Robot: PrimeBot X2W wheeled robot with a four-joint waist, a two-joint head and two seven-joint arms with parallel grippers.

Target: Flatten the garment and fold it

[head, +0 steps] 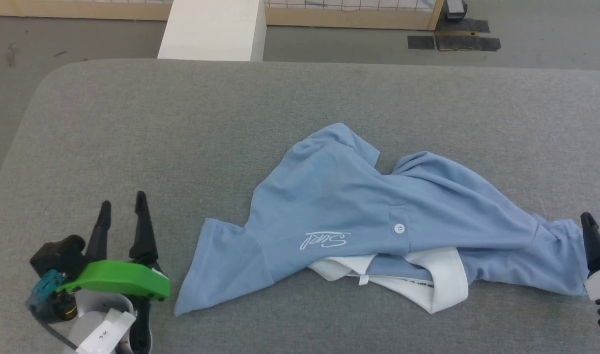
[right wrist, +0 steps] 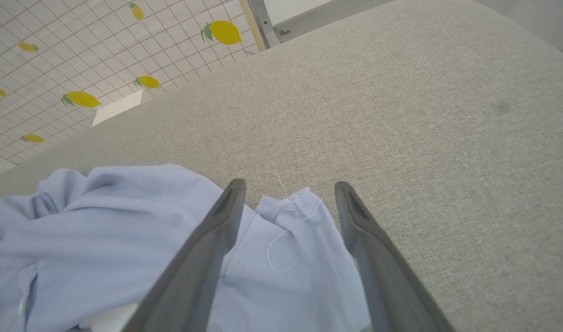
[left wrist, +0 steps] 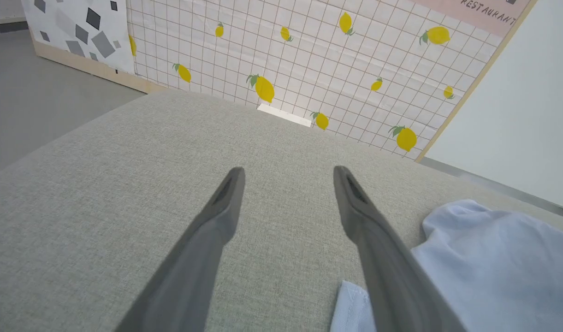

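The garment [head: 378, 211], a light blue polo shirt, lies crumpled on the grey table [head: 182, 123], right of centre. Its white collar [head: 427, 280] is bunched at the near edge, and a white button and a cursive logo face up. One sleeve spreads out toward the left. My left gripper [head: 123, 206] hovers open over bare table to the left of that sleeve, clear of the cloth [left wrist: 493, 267]. My right gripper [right wrist: 288, 186] is open at the shirt's right end, where a corner of blue cloth [right wrist: 295, 230] lies loose on the table below its fingers [head: 593, 243].
The padded table has a rounded far-left corner [head: 59, 78], with grey floor [head: 14, 59] beyond it. A white block [head: 214, 29] stands behind the far edge. A lemon-print grid wall [left wrist: 309, 60] runs along the back. Bare table surrounds the shirt.
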